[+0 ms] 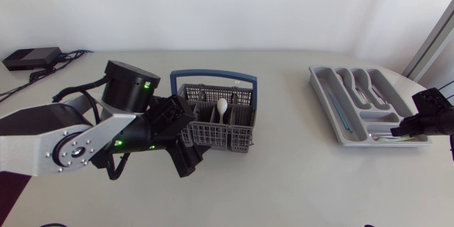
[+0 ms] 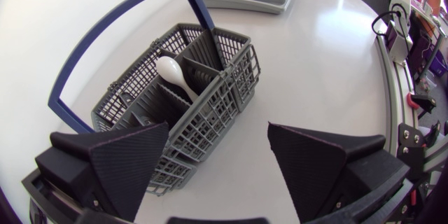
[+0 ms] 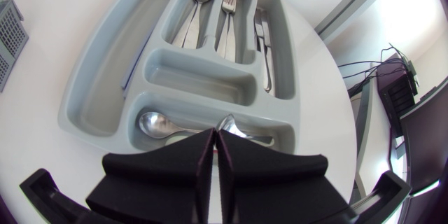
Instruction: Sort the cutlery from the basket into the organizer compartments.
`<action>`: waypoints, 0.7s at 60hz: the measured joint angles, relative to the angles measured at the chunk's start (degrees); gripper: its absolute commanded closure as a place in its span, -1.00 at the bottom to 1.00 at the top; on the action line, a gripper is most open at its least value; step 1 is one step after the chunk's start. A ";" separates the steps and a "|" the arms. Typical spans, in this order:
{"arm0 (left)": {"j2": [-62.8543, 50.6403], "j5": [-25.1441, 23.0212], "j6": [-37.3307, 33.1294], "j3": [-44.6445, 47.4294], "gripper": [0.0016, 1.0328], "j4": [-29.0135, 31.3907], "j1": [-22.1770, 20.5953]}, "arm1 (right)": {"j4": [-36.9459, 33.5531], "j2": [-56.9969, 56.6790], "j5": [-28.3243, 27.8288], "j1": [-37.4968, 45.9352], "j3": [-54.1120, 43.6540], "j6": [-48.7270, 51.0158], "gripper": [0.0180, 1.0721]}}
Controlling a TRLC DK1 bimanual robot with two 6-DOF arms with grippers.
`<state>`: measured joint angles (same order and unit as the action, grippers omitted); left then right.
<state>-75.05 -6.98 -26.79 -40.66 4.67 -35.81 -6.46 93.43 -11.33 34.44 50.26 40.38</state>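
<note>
The grey wire cutlery basket (image 1: 216, 124) with a blue handle (image 1: 213, 76) stands mid-table, and a white spoon (image 1: 223, 106) stands upright inside it. My left gripper (image 1: 183, 149) hovers open at the basket's front left corner. In the left wrist view the basket (image 2: 203, 122) lies between and ahead of the spread fingers (image 2: 129, 161), with the white spoon (image 2: 171, 73) in a middle cell. My right gripper (image 3: 215, 138) is shut over the near end compartment of the grey organizer (image 3: 91, 105). That compartment holds a metal spoon (image 3: 150, 122) and a second metal piece (image 3: 231, 124) just ahead of the fingertips.
The organizer (image 1: 323, 89) lies at the table's right, with my right gripper (image 1: 418, 122) at its near right end. Its slots hold a spoon (image 3: 199, 0), a fork (image 3: 227, 10) and a knife (image 3: 266, 49); a thin blue stick (image 3: 127, 77) lies in the long side slot.
</note>
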 measured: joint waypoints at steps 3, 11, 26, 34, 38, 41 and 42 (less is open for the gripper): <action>0.00 0.00 0.02 0.00 -0.89 0.02 0.00 | 1.31 0.04 0.76 -0.52 -0.59 -0.02 0.85; 0.00 0.00 0.00 0.00 -0.89 0.02 0.00 | 3.26 0.35 2.34 -1.88 -1.92 0.04 0.60; 0.00 0.00 0.00 0.00 -0.89 0.00 0.07 | 4.20 0.76 3.69 -2.84 -3.52 0.17 0.23; 0.00 0.00 0.02 0.00 -0.89 0.00 0.11 | 4.15 -1.68 3.72 -2.86 -4.90 0.20 0.03; 0.00 0.00 0.20 0.00 -0.89 -0.02 0.11 | 3.85 -4.61 3.67 -2.91 -5.70 0.20 0.02; 0.00 0.00 0.22 0.00 -0.89 -0.04 0.11 | 2.82 -7.41 3.06 -3.17 -6.05 0.20 0.02; 0.00 0.00 0.22 0.00 -0.89 -0.07 0.11 | 1.68 -9.22 2.12 -3.34 -6.14 0.20 0.00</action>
<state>-75.05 -6.98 -26.57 -40.66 4.60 -35.70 -4.78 84.20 -9.21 31.09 44.12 40.58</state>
